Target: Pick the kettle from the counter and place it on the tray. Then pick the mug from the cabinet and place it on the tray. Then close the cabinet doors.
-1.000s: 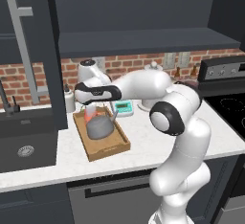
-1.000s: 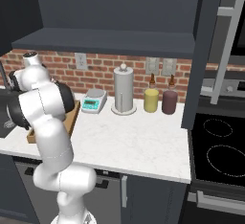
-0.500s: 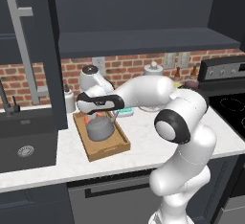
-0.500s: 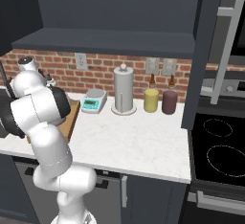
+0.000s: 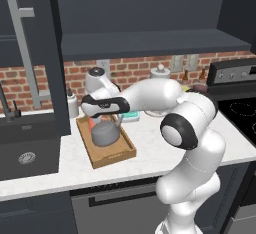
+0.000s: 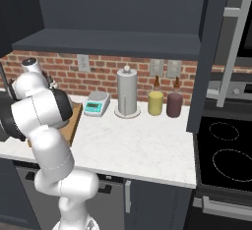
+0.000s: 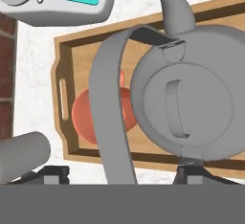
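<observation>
The kettle (image 5: 105,134) and the mug (image 5: 92,123) are both sitting on the tray (image 5: 116,157), the mug just beside the kettle at the tray's far end. The gripper (image 5: 89,109) is hanging above them; its fingers are spread. By my judgement the cabinet door (image 5: 54,53) comes next: lifting straight up clear of the kettle handle (image 7: 111,113), then pushing the door's face steadily until closed

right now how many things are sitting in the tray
2. The kettle sits mid-tray; the orange-red mug stands beside it at the end with the handle cutout, partly hidden behind the kettle's handle in the hand view. Something smaller could hide under the kettle.
</observation>
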Available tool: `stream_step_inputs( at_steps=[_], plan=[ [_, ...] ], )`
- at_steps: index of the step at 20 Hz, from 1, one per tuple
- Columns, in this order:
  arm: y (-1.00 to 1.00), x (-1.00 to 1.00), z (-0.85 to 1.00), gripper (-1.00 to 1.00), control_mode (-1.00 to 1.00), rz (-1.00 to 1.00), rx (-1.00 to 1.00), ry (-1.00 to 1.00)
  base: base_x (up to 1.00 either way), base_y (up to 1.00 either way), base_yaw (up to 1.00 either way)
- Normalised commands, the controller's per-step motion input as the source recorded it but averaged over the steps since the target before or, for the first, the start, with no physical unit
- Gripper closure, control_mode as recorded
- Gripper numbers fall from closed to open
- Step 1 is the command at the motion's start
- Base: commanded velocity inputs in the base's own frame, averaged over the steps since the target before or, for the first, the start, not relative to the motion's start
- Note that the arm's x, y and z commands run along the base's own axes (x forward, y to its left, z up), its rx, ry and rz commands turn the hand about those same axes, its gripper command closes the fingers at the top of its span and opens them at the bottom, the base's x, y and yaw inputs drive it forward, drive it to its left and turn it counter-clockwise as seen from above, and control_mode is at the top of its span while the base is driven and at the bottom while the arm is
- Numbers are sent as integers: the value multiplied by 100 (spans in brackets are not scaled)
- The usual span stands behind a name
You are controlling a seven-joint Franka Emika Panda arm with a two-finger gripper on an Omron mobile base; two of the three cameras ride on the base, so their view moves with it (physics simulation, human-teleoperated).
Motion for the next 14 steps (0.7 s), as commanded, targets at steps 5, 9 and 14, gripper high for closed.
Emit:
stream_step_inputs(
  at_steps=[5, 9, 14],
  plan=[
    [-6, -15, -16, -100, -100, 0, 3, 0, 0, 0, 0],
    [-7, -35, -4, -100, -100, -1, 3, 0, 0, 0, 0],
    [-6, -38, 0, -100, -100, -2, 1, 0, 0, 0, 0]
  ],
)
